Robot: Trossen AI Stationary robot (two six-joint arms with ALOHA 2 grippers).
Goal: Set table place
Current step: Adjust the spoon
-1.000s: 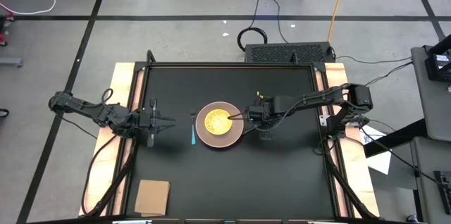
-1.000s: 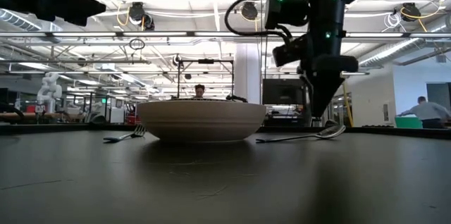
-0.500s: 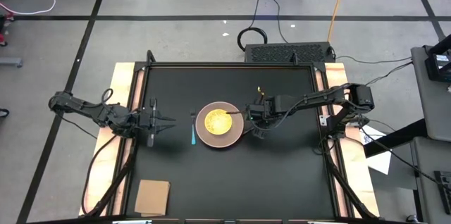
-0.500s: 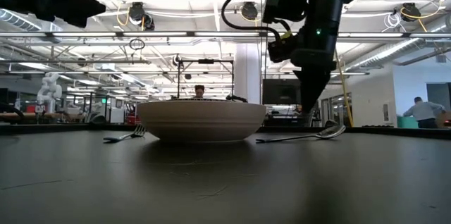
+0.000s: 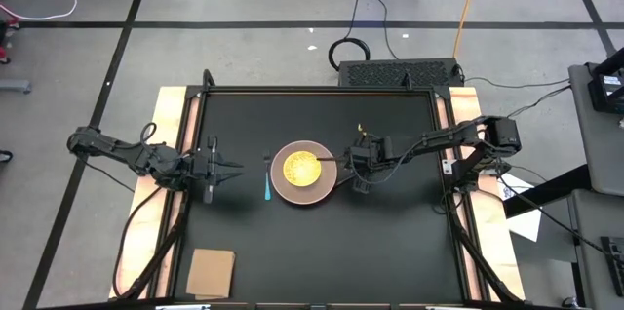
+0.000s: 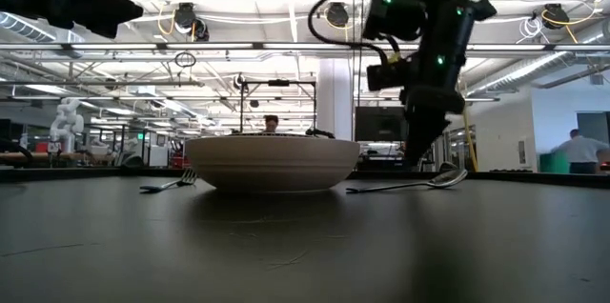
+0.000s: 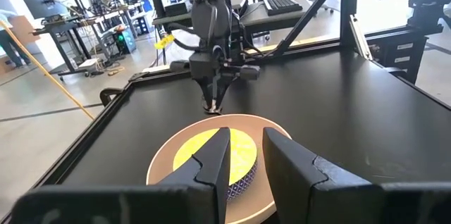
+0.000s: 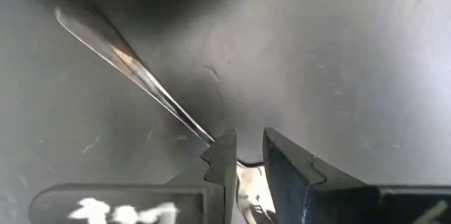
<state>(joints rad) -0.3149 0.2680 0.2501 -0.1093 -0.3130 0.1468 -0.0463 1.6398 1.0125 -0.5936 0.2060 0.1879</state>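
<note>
Desk, near to far: 1 yellow dish on the plate, fork left, spoon right. Right gripper narrowly parted, hovering above the spoon's bowl end; left gripper slightly open, empty.

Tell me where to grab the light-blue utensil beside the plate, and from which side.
Mid-handle, straight down from above: the light-blue utensil lies flat on the table, thin, beside the plate, so the left end effector should close across its width.
</note>
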